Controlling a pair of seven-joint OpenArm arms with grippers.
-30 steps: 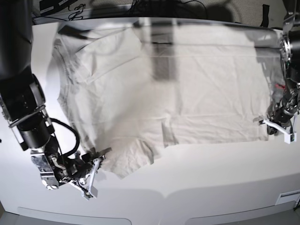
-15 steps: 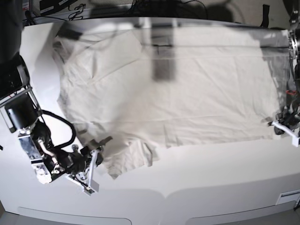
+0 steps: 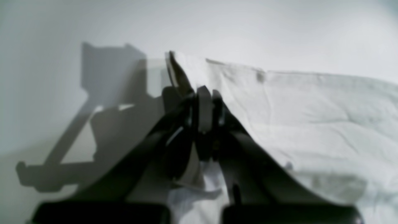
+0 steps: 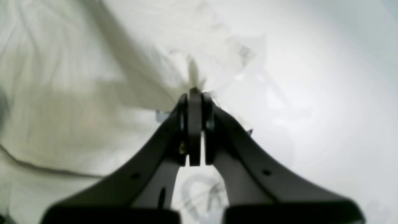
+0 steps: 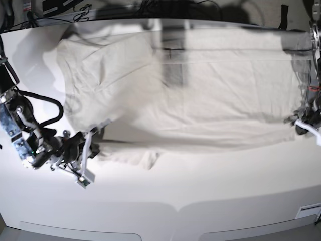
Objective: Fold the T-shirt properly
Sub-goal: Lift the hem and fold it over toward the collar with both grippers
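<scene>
The pale beige T-shirt lies spread wide across the white table and is pulled taut along its near edge. In the base view my right gripper is at the left, shut on the shirt's near-left edge by the sleeve. In the right wrist view its jaws are closed, with a tuft of cloth at the tips. My left gripper is at the far right, shut on the shirt's near-right corner. In the left wrist view its jaws pinch the cloth.
Dark cables and gear run along the table's back edge. A grey shadow falls on the shirt's middle. A small label sits at the table's front right corner. The table's front edge is near.
My right gripper has moved up and left with the shirt's edge, pulling the bunched sleeve out. My left gripper has shifted a little right. The shirt is now stretched flatter.
</scene>
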